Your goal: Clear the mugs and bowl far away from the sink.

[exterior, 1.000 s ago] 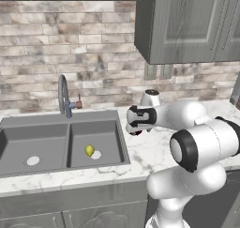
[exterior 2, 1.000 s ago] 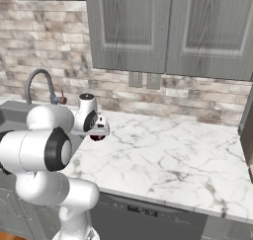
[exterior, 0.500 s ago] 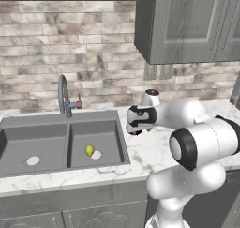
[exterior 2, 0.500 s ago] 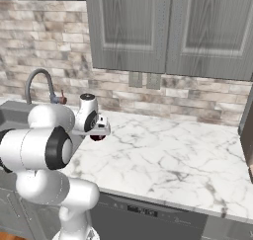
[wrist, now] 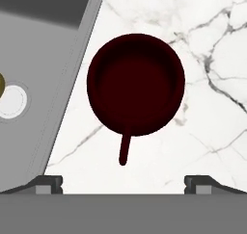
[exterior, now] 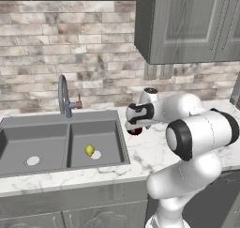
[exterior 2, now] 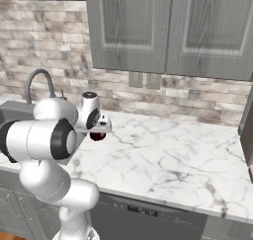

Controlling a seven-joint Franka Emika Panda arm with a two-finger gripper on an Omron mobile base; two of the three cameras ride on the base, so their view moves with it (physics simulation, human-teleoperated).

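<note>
Hand view: dark maroon mug [wrist: 135, 84], round, thin handle.

This is a home kitchen. A grey double sink [exterior: 65, 142] with a curved faucet [exterior: 63, 95] is set into a white marble counter [exterior 2: 163, 160]. Behind the sink runs a wall of mottled stone brick [exterior: 70, 49], and grey panelled cupboards [exterior 2: 168, 29] hang above the counter. Below the counter, beside the sink, sits a dishwasher front [exterior 2: 143, 217].
</note>
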